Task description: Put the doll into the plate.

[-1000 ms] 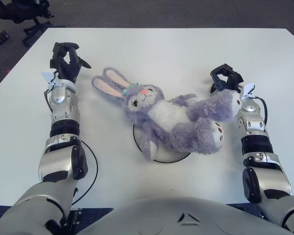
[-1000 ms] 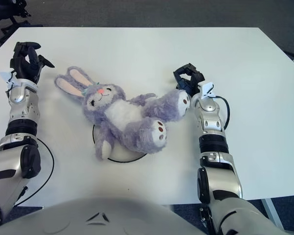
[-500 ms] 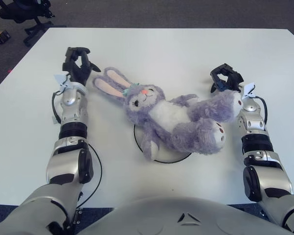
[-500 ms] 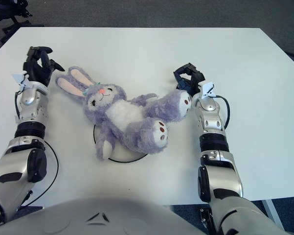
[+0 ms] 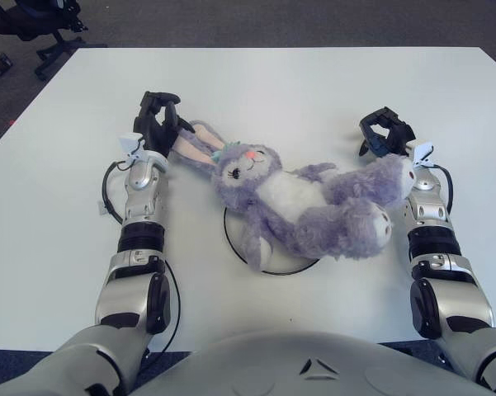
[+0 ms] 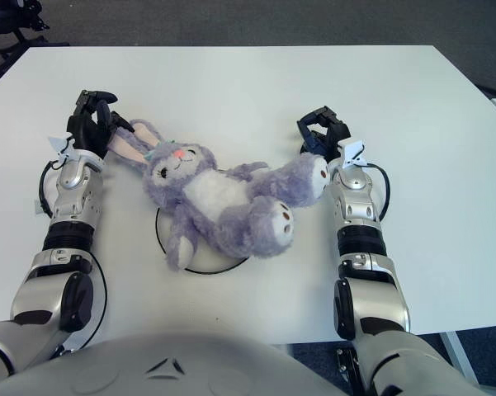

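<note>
With the doll [image 5: 297, 206] lying across the plate [image 5: 235, 239], the left hand [image 5: 158, 124] at its ears and the right hand [image 5: 384, 134], fingers curled, at its foot should nudge inward evenly to centre it.

No readable text, label, brand, number or sign shows anywhere, neither on the robot's arms and torso nor on the table and floor
</note>
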{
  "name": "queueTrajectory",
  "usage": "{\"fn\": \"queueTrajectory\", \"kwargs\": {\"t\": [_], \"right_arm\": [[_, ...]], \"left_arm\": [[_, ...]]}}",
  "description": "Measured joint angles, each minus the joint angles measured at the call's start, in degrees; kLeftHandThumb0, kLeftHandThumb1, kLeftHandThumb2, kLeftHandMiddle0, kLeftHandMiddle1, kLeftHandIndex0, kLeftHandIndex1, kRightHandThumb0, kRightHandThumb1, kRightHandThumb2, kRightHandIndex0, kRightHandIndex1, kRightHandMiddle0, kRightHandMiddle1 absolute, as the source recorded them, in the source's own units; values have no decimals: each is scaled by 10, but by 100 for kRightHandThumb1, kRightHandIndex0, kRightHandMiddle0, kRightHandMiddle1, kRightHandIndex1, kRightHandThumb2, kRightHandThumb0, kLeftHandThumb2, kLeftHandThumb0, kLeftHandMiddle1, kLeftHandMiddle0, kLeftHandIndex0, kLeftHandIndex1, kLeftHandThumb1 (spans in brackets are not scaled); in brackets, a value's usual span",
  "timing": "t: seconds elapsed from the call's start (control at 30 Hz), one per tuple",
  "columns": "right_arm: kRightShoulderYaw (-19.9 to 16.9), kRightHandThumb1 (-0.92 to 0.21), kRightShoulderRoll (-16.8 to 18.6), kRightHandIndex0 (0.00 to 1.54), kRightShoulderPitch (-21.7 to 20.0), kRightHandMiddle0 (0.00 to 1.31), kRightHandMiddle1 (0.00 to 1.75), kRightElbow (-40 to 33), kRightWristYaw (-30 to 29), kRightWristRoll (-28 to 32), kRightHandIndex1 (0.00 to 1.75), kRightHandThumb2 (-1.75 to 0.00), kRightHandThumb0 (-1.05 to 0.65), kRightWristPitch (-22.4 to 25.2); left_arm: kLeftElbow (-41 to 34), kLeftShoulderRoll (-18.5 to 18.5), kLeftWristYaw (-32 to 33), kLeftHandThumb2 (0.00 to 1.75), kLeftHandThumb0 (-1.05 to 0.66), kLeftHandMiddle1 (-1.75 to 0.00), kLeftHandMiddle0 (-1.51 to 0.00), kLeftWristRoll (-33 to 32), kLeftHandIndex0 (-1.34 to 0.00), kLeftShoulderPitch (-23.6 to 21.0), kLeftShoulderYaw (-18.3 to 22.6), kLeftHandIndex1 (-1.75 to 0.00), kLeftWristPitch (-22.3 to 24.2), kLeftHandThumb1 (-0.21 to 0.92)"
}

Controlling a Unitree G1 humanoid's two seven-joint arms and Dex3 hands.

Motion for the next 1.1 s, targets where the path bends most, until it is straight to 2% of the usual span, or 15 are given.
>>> {"fn": "queueTrajectory", "kwargs": {"t": [0.27, 0.53, 0.7, 0.93, 1.1], "right_arm": [[-19, -73, 34, 80, -4, 32, 175, 42, -79, -4, 175, -77, -37, -116], [-20, -70, 45, 83, -18, 34, 175, 74, -131, -21, 175, -81, -38, -201], [-19, -70, 45, 84, -25, 34, 175, 87, -134, -21, 175, -82, -38, -226], [-26, -76, 49, 83, -37, 30, 175, 109, -117, -1, 174, -74, -37, -277], [-38, -83, 54, 80, -44, 26, 175, 126, -62, 42, 171, -63, -36, -314]], "left_arm": [[-20, -1, -12, 50, -35, -175, -80, -2, -21, 11, -8, -175, 16, 92], [-36, -1, -39, 50, -35, -175, -81, -21, -21, 13, -9, -175, 41, 92], [-42, -1, -46, 50, -35, -175, -81, -26, -22, 14, -9, -174, 48, 92], [-44, -1, -50, 49, -35, -175, -82, -26, -22, 14, -9, -173, 49, 92], [-45, -1, -51, 48, -35, -175, -83, -26, -23, 15, -9, -172, 49, 92]]}}
